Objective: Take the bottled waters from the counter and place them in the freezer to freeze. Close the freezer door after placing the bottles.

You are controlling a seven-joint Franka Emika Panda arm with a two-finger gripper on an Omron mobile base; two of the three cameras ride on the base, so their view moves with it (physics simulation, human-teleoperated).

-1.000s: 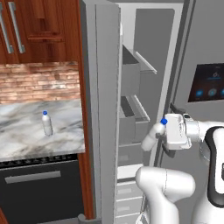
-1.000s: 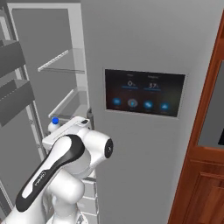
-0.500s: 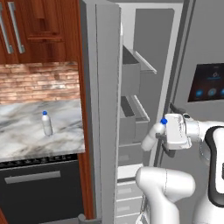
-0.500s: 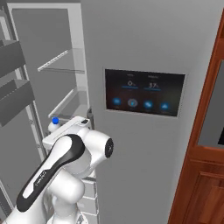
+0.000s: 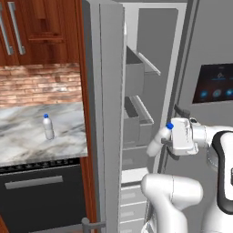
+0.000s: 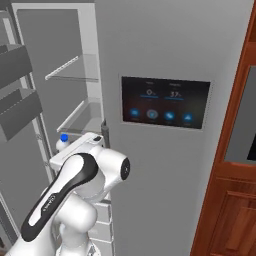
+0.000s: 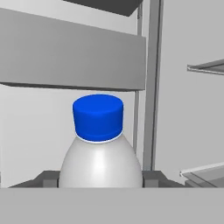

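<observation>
Fingers point(image 7: 100, 186) clamped on bottle point(image 5: 159, 140), held at mouth of open freezer point(image 5: 136, 113), just short of shelves. 2 bottles total: 2nd bottle point(image 5: 48, 127) upright on table point(image 5: 27, 141), left of freezer door point(image 5: 107, 113). Prob. light, smooth plastic, slippery; grip upper body, not cap.

Flat, even rendered light in all three views, no visible source. No hard cast shadows; only soft shading under the freezer point(image 5: 150, 91) shelves and door bins. No motion blur, no depth-of-field falloff, edges stay straight out to the corners. Base views look soft and slightly pixelated. Dispenser panel point(image 6: 165, 102) glows blue at centre right. Hand view: broad soft highlight down the bottle point(image 7: 99, 153) body at lower centre, cap evenly lit. Marble counter point(image 5: 27, 136) bright at left, not blown out.
</observation>
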